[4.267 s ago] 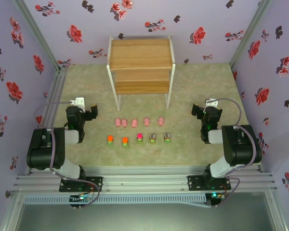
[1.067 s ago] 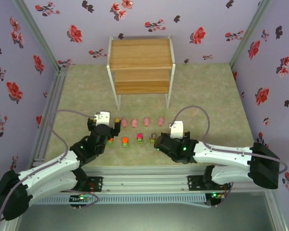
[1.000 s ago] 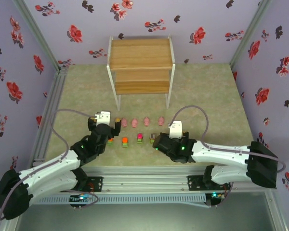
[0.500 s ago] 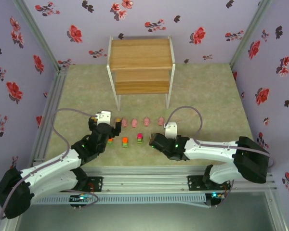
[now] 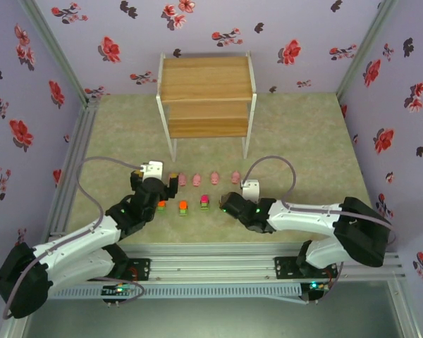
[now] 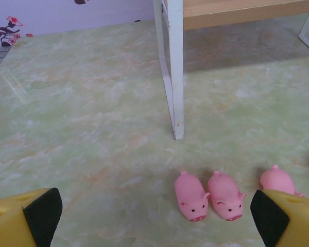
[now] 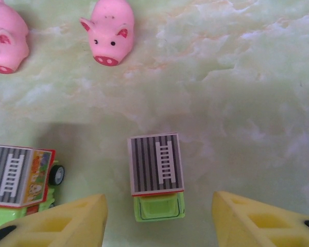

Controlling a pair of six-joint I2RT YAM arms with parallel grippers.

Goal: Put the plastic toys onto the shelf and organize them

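Right claw (image 7: 159,199): fingers are spread, nothing pinched. A grey-roofed truck (image 7: 155,176) on a green base is seen between the fingers, clear of both. A second truck (image 7: 20,180) sits just outside the finger at the wrist view's left. Farther ahead a snout-on pig (image 7: 109,31) and an edge pig (image 7: 5,38) are recorded.

Left claw (image 6: 154,206): fingers are spread wide, nothing held. Ahead, toward the right finger, a first pig (image 6: 191,197) and a second pig (image 6: 225,195) lie side by side; a third pig (image 6: 277,180) lies apart. Beyond stands the shelf (image 6: 174,77), its white leg on the table.
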